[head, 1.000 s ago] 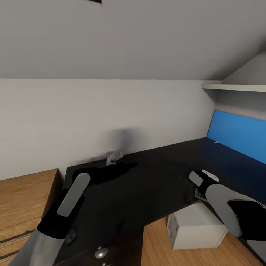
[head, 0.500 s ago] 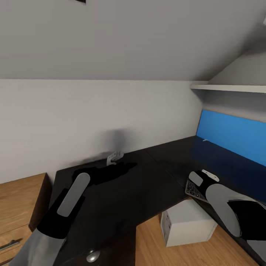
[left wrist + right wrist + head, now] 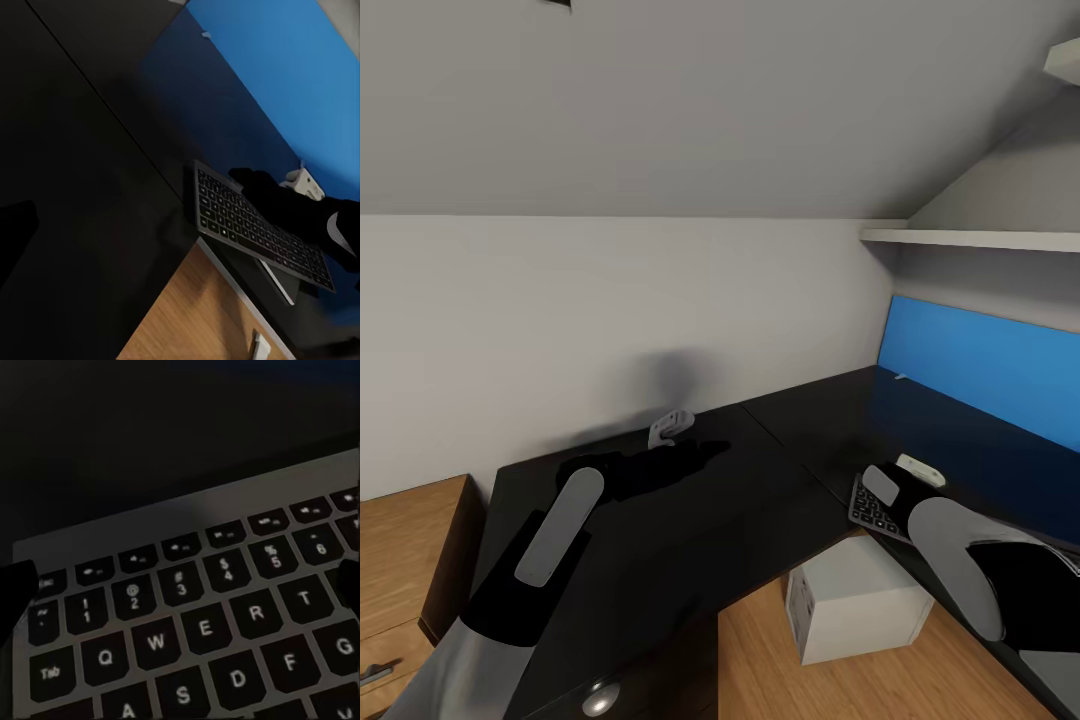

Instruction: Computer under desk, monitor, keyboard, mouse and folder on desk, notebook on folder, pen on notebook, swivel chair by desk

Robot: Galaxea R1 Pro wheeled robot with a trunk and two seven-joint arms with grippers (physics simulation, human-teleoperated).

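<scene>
On the table (image 3: 690,520) my right gripper (image 3: 251,180) sits over the keyboard (image 3: 255,225), left gripper (image 3: 670,428) hovers apart; I can't tell either jaws' opening.

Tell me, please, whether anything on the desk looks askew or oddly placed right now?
Yes. The keyboard lies askew near the front edge of the desk, one corner seeming to poke past it above the wood floor. The right gripper sits over it. The computer stands partly under the desk.
</scene>
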